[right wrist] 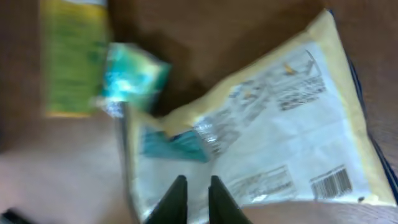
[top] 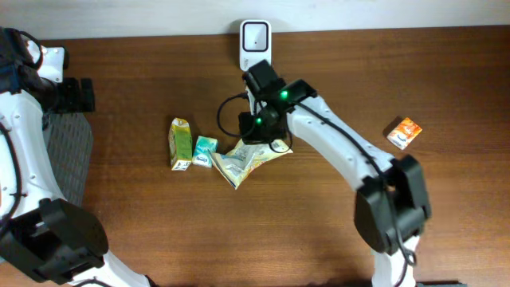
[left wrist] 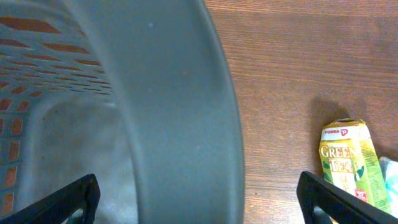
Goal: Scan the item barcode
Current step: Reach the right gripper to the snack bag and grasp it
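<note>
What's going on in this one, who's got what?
The right gripper is down on the yellow packet mid-table, fingers shut at its edge; whether they pinch it is unclear. The packet's barcode faces up, and the packet lies short of the white scanner. The left gripper hangs open over the grey basket, holding nothing. A green tea carton and a small teal carton lie beside the packet; an orange box sits apart on the right arm's side.

A wooden table [top: 398, 64] bears a carton [top: 181, 143], packet [top: 205, 151], pouch [top: 243, 162], box [top: 404, 132] and basket [top: 72, 151].
</note>
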`<state>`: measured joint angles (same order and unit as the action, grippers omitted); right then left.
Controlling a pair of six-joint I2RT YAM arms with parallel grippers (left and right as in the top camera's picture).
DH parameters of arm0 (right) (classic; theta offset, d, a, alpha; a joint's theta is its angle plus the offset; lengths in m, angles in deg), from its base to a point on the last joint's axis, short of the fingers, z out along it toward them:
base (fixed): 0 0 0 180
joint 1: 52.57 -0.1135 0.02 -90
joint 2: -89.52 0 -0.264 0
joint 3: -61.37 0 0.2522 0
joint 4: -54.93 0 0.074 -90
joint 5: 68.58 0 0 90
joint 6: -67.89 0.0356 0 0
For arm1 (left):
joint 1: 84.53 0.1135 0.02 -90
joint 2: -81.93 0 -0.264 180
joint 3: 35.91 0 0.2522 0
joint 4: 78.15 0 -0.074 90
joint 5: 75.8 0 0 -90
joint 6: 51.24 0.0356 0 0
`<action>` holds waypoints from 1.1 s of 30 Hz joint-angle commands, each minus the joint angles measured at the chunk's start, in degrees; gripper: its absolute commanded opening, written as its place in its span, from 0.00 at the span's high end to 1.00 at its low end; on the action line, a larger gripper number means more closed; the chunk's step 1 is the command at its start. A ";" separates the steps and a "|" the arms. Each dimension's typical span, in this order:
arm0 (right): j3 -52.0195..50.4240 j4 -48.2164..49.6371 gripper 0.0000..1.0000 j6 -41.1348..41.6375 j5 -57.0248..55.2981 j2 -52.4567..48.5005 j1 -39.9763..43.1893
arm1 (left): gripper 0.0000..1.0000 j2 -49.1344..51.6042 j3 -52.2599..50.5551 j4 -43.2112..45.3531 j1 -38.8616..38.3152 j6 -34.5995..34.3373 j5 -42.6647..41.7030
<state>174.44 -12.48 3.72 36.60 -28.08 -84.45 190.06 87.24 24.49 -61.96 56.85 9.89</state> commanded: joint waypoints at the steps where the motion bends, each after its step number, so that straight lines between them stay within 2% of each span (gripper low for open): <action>1: -0.90 -1.03 0.94 6.21 -3.91 -5.60 0.07 | 0.01 0.17 -0.22 -0.11 0.11 0.87 -0.44; 6: -2.10 -3.54 0.96 5.90 -3.91 -14.14 0.09 | 0.01 0.17 -0.22 -0.09 0.11 0.87 -0.44; 10: -0.85 1.11 0.95 2.05 -4.31 -13.90 1.22 | 0.01 0.17 -0.22 -0.09 0.11 0.87 -0.44; 11: -0.72 2.99 0.88 -0.04 -4.72 -13.90 2.01 | 0.01 0.17 -0.22 -0.11 0.11 0.87 -0.44; 16: -0.72 4.81 0.79 -5.29 -5.07 -13.90 5.92 | 0.01 0.17 -0.22 -0.09 0.11 0.87 -0.44; 19: 1.16 4.15 0.75 -13.35 6.16 -12.81 8.39 | 0.01 0.17 -0.22 -0.11 0.11 0.87 -0.44; 22: 5.40 -0.68 0.71 -16.87 10.47 -9.18 8.92 | 0.01 0.17 -0.22 -0.11 0.11 0.87 -0.44; 26: 6.88 -3.93 0.71 -16.83 13.75 -7.13 5.81 | 0.01 0.17 -0.22 -0.09 0.11 0.87 -0.44; 33: 6.71 -4.68 0.72 -14.43 11.76 -9.42 -4.15 | 0.01 0.17 -0.22 -0.11 0.11 0.87 -0.44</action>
<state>180.25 -16.80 -11.32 48.75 -37.10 -87.01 190.06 87.24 24.49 -61.96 56.83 9.89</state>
